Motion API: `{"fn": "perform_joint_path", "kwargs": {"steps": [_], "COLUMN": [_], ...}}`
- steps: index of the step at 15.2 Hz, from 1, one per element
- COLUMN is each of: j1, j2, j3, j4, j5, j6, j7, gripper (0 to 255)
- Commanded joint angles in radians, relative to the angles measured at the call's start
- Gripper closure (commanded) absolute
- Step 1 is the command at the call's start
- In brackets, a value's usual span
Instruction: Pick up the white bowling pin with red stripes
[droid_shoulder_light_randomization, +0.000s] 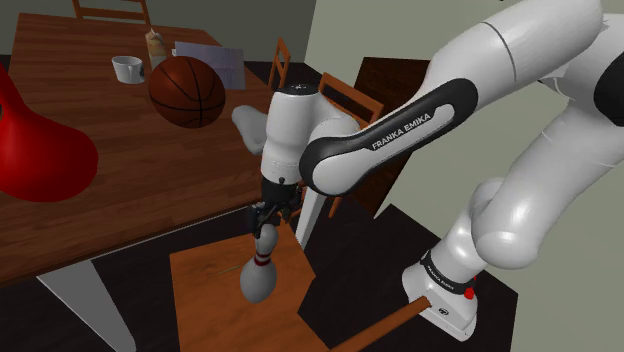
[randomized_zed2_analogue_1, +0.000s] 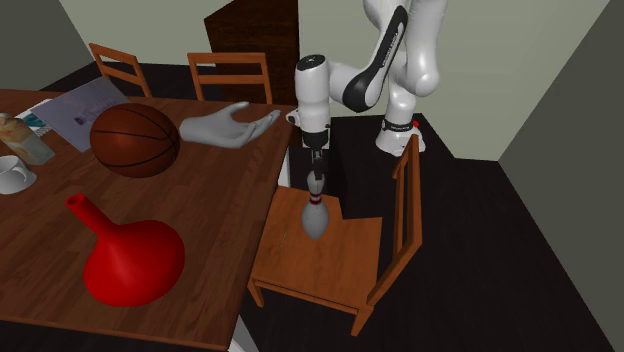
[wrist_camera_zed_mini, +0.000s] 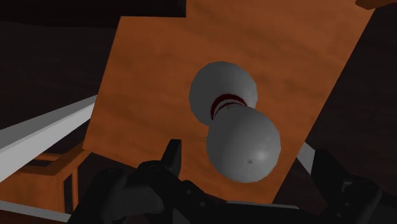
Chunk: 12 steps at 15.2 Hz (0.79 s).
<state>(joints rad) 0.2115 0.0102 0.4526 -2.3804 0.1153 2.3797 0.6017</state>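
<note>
On the seat of a wooden chair (randomized_zed2_analogue_1: 345, 255): the bowling pin (randomized_zed2_analogue_1: 314, 218), standing up straight, fat end down. Grey-white all over, with red stripes round the thin neck. Right above it, at 12 o'clock in the second exterior view, the black gripper (randomized_zed2_analogue_1: 317, 170), pointing down. Fingers (wrist_camera_zed_mini: 172, 153) spread wide, one on each side of the pin's round head. Not touching it in the wrist view, with a little gap on both sides. So not held, just sitting on the seat.

Next to the chair, at 9 o'clock in the second exterior view, a big wooden table (randomized_zed2_analogue_1: 220, 230). On the table, at 10 o'clock from the pin, a brown basketball (randomized_zed2_analogue_1: 134, 141). Between ball and gripper, a grey hand shape (randomized_zed2_analogue_1: 225, 128). At 8 o'clock from the pin, a shiny red vase (randomized_zed2_analogue_1: 130, 262), thin neck toward 10 o'clock. Way over at 9 o'clock, by the picture's edge, a white mug (randomized_zed2_analogue_1: 12, 175). Past the ball, some flat papers (randomized_zed2_analogue_1: 85, 105). Behind the table, at 11 o'clock, two other chairs (randomized_zed2_analogue_1: 230, 75).

In the shoulder view, pin at 6 o'clock from the gripper, ball at 11 o'clock, vase far off at 9 o'clock. Dark floor (randomized_zed2_analogue_1: 500, 260) under it all.
</note>
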Motion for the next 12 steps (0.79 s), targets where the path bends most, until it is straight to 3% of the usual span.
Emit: {"fn": "perform_joint_path", "kwargs": {"steps": [1,8,9,12], "j1": [0.004,0.008,0.008,0.008], "j2": [0.031,0.097,0.097,0.097], "j3": [0.003,-0.002,-0.002,-0.002], "j4": [0.0,-0.016,-0.015,-0.015], "j5": [-0.016,-0.053,-0.053,-0.053], "j6": [0.031,0.108,0.107,0.107], "j7": [0.017,0.039,0.038,0.038], "gripper": [0,0,255,255]}}
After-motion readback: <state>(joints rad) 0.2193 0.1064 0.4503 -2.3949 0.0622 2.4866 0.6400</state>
